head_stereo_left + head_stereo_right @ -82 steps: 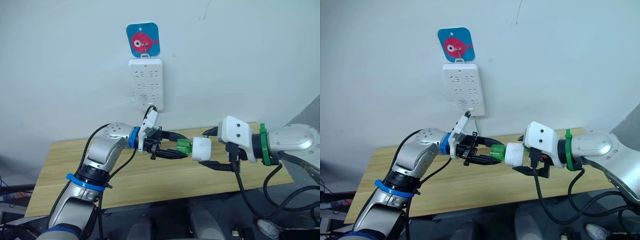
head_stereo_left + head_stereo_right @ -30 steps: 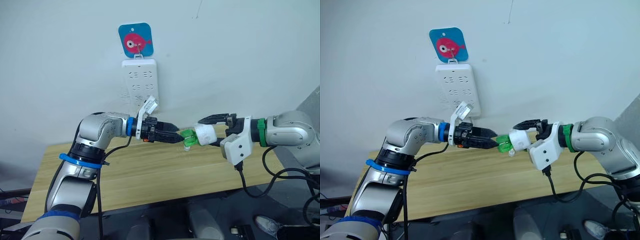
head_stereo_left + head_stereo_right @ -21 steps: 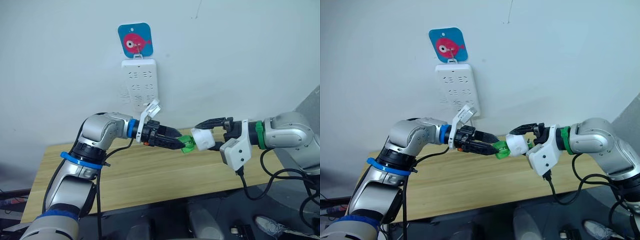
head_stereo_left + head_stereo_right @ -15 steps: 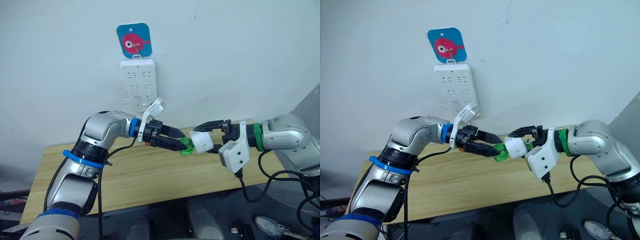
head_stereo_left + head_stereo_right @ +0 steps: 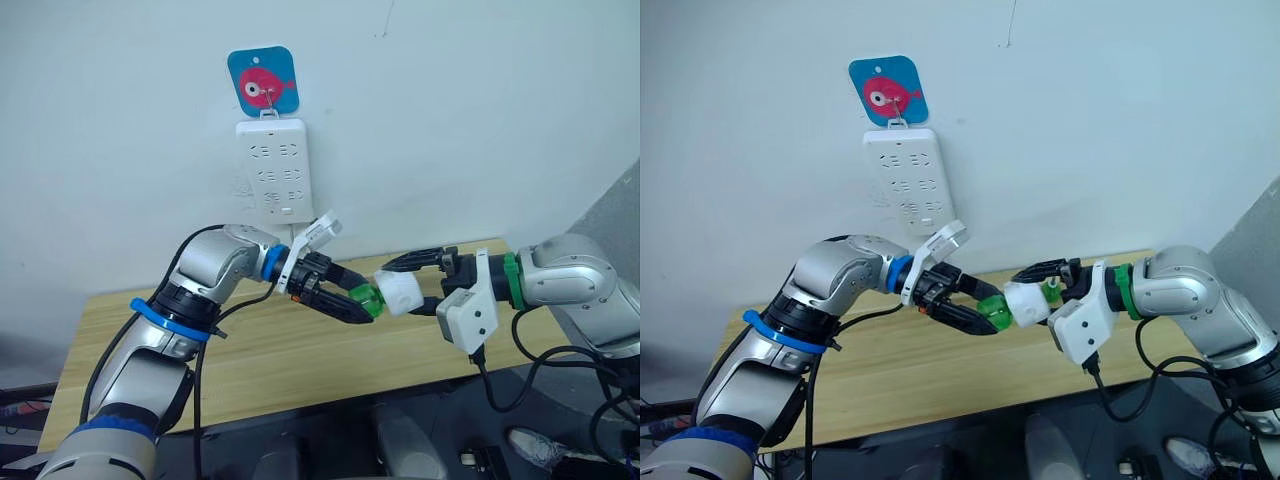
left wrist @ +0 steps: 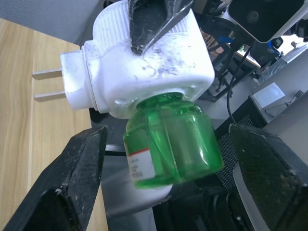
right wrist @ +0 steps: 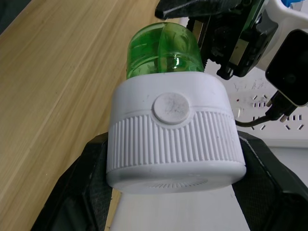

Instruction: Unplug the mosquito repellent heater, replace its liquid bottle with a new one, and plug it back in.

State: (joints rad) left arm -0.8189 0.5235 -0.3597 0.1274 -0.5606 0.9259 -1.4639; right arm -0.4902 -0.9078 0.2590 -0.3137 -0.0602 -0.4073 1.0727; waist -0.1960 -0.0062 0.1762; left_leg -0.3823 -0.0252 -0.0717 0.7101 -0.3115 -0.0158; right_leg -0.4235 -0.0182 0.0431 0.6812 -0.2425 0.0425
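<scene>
Held clear above the desk, the small white rounded plastic heater (image 5: pixel 402 293) sat clamped in the right gripper (image 5: pixel 420 282); the left gripper (image 6: pixel 168 149) straddled its green bottle (image 6: pixel 169 143) with fingers parted (not gripping). Judged mid-swap: close, then twist it out.

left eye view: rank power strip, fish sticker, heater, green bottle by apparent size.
1. power strip
2. fish sticker
3. heater
4. green bottle
The heater and bottle sit nearer the camera than the wall items, so true sizes may differ.
</scene>
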